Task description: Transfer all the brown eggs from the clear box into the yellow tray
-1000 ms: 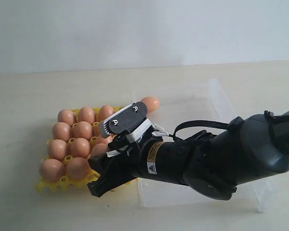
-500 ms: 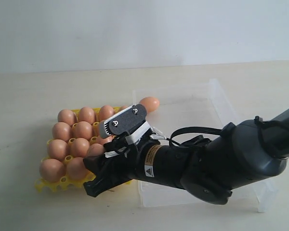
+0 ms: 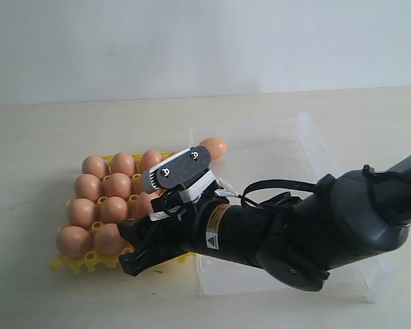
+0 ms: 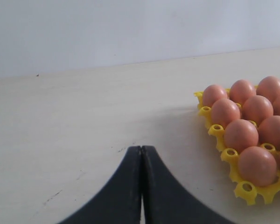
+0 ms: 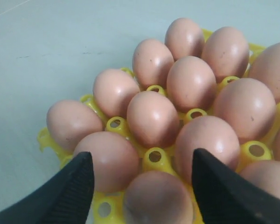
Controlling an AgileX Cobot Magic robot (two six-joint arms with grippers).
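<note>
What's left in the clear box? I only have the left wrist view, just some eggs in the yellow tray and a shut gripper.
Observer: One brown egg shows at the clear box's far corner, nearest the yellow tray.
Operator: Where's the right gripper?
Observer: The right gripper hangs over the tray's front row, with a seated egg between its fingers.
Operator: Is it gripping that one?
Observer: No, the jaws are open, with a gap on each side.
</note>
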